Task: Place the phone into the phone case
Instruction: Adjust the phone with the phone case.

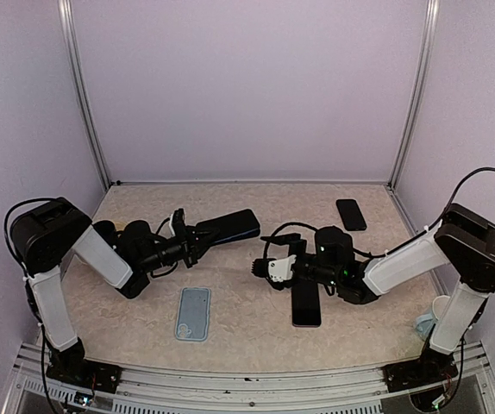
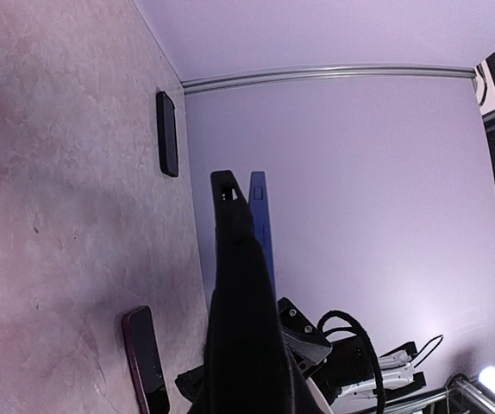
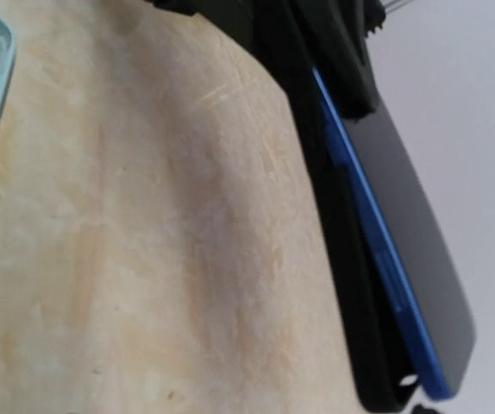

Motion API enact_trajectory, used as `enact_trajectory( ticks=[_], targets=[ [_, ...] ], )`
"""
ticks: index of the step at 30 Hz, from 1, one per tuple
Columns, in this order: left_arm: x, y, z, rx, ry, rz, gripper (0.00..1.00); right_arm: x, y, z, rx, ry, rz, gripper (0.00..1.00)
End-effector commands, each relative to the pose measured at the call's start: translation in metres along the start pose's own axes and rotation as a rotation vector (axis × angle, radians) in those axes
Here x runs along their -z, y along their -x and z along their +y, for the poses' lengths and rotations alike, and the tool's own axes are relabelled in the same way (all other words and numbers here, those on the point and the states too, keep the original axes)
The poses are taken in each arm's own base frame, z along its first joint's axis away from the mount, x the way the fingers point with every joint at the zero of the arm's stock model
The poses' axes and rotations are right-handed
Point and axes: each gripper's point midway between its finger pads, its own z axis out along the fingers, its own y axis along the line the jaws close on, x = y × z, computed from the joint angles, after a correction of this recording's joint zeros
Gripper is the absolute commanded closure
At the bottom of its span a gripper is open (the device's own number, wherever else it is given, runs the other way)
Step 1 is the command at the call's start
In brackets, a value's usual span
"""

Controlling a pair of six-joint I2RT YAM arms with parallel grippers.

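**A:** Which of your grippers has the work?

**B:** My left gripper [image 1: 197,234]. It is clamped on the black case [image 1: 230,225] and holds it clear of the table [image 1: 140,203], with the long end pointing toward my other arm. I reckon that is so the other arm can reach it. My right gripper [image 1: 267,269] hangs just short of that end with nothing in it. How wide its fingers stand I cannot tell.

**A:** And the phone?

**B:** The blue phone [image 3: 377,259] lies in or against that case. My right wrist camera shows its blue edge running along the black rim, dark screen facing out. I would judge it nearly seated, but I cannot see every corner.

**A:** What does the overhead view add?

**B:** The leftovers: a pale blue case [image 1: 193,313] flat near my bases, a dark phone [image 1: 306,304] under my right arm and a second dark phone [image 1: 351,214] at the far right. My left wrist view shows case and phone edge-on, and never the pale case
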Motion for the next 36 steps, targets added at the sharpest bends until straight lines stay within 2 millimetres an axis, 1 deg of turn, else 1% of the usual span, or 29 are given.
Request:
enact_trajectory(
  ticks=[1,5,11,20,23,28,36],
  targets=[
    [-0.006,0.002,-0.047,-0.072,-0.134,0.008,1.0,-0.003,0.004,-0.011,0.085,-0.047,-0.028,0.2],
    [-0.008,0.001,-0.05,-0.076,-0.144,0.016,1.0,-0.006,0.003,-0.017,0.099,-0.077,-0.016,0.19],
    [-0.011,-0.002,-0.055,-0.076,-0.163,0.032,1.0,-0.012,-0.003,-0.017,0.115,-0.085,0.015,0.19],
    [-0.013,-0.004,-0.054,-0.081,-0.154,0.037,1.0,-0.01,-0.006,-0.03,0.135,-0.153,0.041,0.19],
    [-0.014,-0.005,-0.052,-0.084,-0.149,0.038,1.0,-0.009,-0.006,-0.033,0.138,-0.169,0.046,0.17],
    [-0.014,-0.006,-0.055,-0.085,-0.159,0.039,1.0,-0.013,-0.013,-0.028,0.136,-0.155,0.066,0.16],
    [-0.014,-0.008,-0.057,-0.087,-0.167,0.041,1.0,-0.014,-0.016,-0.019,0.122,-0.134,0.068,0.16]
  ],
)
